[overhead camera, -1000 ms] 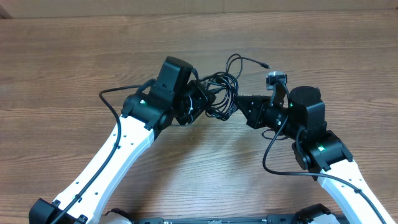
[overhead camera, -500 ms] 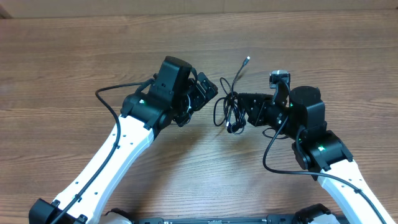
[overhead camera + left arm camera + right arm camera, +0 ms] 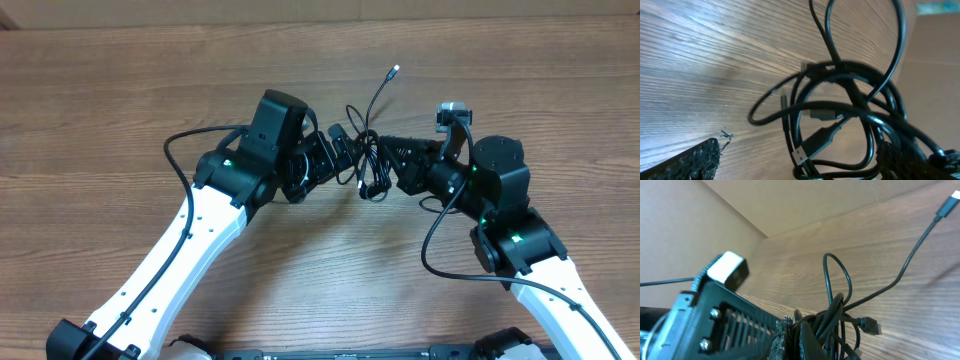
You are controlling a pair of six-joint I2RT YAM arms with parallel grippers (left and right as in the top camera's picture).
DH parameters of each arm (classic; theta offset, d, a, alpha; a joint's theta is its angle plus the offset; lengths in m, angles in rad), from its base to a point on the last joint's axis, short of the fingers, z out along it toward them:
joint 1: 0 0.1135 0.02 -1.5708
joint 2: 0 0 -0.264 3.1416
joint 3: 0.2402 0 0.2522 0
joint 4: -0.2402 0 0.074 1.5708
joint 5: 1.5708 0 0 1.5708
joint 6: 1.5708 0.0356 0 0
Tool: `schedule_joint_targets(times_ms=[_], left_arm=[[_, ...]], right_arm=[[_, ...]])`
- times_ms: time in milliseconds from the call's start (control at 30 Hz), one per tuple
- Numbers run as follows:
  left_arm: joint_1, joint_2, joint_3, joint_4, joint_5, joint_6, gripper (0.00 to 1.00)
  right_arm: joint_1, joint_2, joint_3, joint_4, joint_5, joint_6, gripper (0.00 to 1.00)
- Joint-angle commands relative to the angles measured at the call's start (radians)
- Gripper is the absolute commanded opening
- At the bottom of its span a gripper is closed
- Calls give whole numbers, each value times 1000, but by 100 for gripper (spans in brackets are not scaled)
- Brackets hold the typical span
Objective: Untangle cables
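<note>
The cables (image 3: 368, 168) are a knot of thin black cords hanging in a bunch above the table between my two grippers. My right gripper (image 3: 386, 165) is shut on the bunch from the right. In the right wrist view the cords (image 3: 837, 312) loop out of the closed gripper (image 3: 801, 337). One loose end rises away to a small plug (image 3: 396, 70). My left gripper (image 3: 342, 155) stands open just left of the bunch. In the left wrist view the tangle (image 3: 840, 105) fills the space between its spread fingers (image 3: 695, 162).
The brown wooden table (image 3: 120, 90) runs all round. Thick black wires (image 3: 190, 150) loop off each arm. A cardboard wall (image 3: 765, 200) stands beyond the table in the right wrist view.
My left gripper has opened and let go of the cords, and stayed close to the bunch. The right gripper has kept its hold and lifted the bunch slightly.
</note>
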State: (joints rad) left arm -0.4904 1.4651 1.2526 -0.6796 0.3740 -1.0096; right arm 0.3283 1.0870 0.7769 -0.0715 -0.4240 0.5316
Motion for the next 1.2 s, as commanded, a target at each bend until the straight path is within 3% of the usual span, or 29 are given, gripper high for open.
schedule_joint_targets(times_ms=[0, 300, 833, 967, 1167], left_arm=[[4, -12, 20, 7, 65, -11, 100], [4, -12, 20, 18, 64, -182, 98], [8, -12, 20, 41, 64, -184, 91], [8, -12, 20, 60, 129, -141, 68], [8, -12, 20, 100, 154, -76, 60]], right_arm=[[3, -4, 16, 36, -34, 21, 4], [3, -4, 16, 48, -53, 22, 4], [3, -4, 16, 113, -132, 48, 4], [3, -4, 16, 112, -124, 44, 4], [2, -4, 16, 128, -125, 55, 4]])
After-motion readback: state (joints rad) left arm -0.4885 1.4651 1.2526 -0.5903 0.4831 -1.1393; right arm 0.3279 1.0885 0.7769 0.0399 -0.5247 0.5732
